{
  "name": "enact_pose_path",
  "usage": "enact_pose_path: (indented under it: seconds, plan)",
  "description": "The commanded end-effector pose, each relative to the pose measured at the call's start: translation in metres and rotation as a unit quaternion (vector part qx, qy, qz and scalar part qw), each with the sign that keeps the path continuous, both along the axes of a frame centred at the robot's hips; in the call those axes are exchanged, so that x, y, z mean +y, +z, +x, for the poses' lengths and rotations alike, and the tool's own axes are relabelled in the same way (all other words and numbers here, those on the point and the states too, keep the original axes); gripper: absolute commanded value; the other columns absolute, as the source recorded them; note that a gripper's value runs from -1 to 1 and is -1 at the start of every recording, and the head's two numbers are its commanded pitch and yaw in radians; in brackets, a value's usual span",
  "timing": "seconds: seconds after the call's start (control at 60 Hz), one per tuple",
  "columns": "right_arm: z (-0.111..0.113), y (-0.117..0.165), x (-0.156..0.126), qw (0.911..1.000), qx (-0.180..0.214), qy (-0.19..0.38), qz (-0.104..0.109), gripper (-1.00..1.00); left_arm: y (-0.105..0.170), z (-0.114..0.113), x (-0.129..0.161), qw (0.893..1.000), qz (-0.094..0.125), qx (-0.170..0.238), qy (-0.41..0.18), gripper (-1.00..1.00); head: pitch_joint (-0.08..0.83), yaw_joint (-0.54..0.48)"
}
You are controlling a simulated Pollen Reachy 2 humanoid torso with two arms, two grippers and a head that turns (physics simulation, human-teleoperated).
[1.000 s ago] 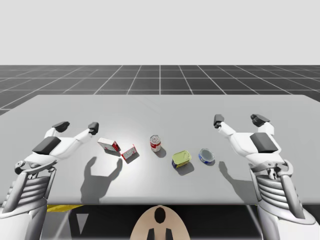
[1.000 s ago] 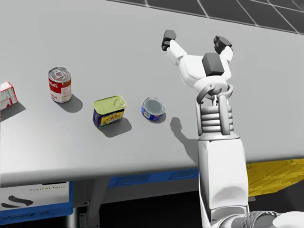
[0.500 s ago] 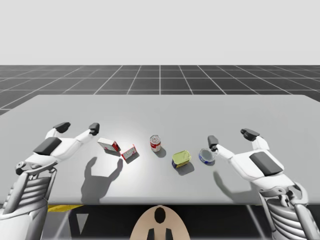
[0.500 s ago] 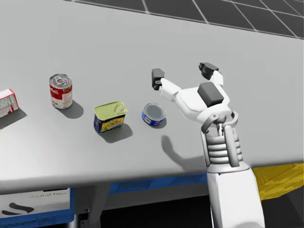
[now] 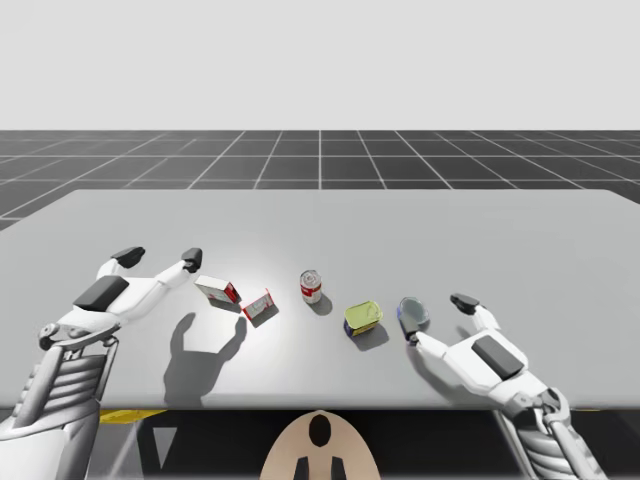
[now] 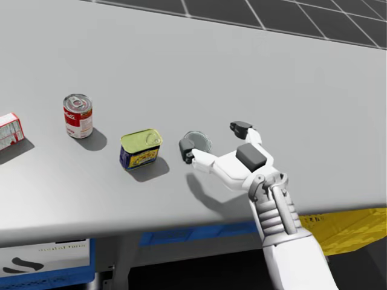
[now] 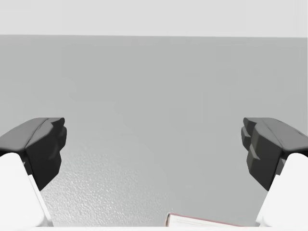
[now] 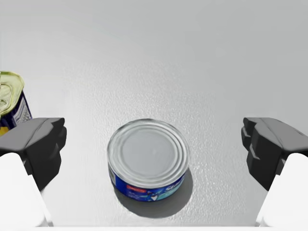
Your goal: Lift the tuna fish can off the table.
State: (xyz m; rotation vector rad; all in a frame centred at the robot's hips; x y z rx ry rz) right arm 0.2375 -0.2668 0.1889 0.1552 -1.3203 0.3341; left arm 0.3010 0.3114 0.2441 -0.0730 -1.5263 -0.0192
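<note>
Near the counter's (image 5: 320, 215) front edge, right of middle, sits the tuna can (image 8: 148, 161); the right claw (image 5: 437, 319) is still above and short of it, spread wide, empty. Moving down around it should come next.

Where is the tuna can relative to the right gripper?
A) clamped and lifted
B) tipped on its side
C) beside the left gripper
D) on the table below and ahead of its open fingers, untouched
D: the tuna can stands flat on the table below and ahead of the right gripper's spread fingers, not yet between them.
</note>
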Motion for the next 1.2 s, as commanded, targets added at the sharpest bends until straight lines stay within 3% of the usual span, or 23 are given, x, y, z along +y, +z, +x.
enact_pose_path:
  seconds: [0.017,0.067,0.383,0.5,0.667,0.683,0.717,0.733,0.75,0.767,0.917,1.2]
  plan:
    - [0.009,-0.019,0.001,0.9995,0.027,0.014,-0.007,-1.0,0.0,0.0,0.0,1.0,0.0,0.0,0.001,-1.0,0.741,-0.34]
    - [0.013,-0.023,0.002,0.9992,0.034,0.017,-0.012,-1.0,0.0,0.0,0.0,1.0,-0.001,0.0,0.001,-1.0,0.741,-0.34]
    - [0.037,-0.039,0.009,0.9963,0.084,0.015,0.006,-1.0,0.002,-0.001,0.001,1.0,-0.005,-0.006,-0.001,-1.0,0.74,-0.33]
    - [0.044,-0.044,0.012,0.9951,0.098,0.01,0.002,-1.0,0.003,-0.001,0.002,1.0,-0.005,-0.007,-0.002,-1.0,0.74,-0.32]
    - [0.044,-0.049,0.014,0.9923,0.123,0.01,0.012,-0.99,0.003,-0.001,0.002,1.0,-0.005,-0.009,-0.003,-1.0,0.742,-0.32]
    - [0.044,-0.05,0.014,0.9919,0.126,0.009,0.014,-0.85,0.003,-0.001,0.002,1.0,-0.005,-0.009,-0.003,-1.0,0.742,-0.32]
    - [0.043,-0.05,0.015,0.9922,0.123,0.006,0.015,-0.21,0.003,-0.001,0.002,1.0,-0.005,-0.009,-0.003,-1.0,0.742,-0.32]
    - [0.043,-0.05,0.015,0.9921,0.124,0.006,0.016,0.55,0.003,-0.001,0.002,1.0,-0.005,-0.009,-0.003,-1.0,0.741,-0.32]
    - [0.042,-0.05,0.014,0.9921,0.124,0.006,0.018,0.82,0.003,-0.001,0.002,1.0,-0.005,-0.009,-0.003,-1.0,0.741,-0.32]
    - [0.042,-0.05,0.014,0.992,0.124,0.007,0.018,0.92,0.003,-0.001,0.002,1.0,-0.004,-0.009,-0.003,-1.0,0.74,-0.32]
    - [0.041,-0.05,0.012,0.992,0.125,0.008,0.02,1.0,0.003,-0.002,0.001,1.0,-0.004,-0.009,-0.003,-1.0,0.706,-0.33]
    - [0.04,-0.051,0.011,0.9917,0.126,0.012,0.024,1.0,0.002,-0.002,0.001,1.0,-0.002,-0.007,-0.003,-1.0,0.441,-0.36]
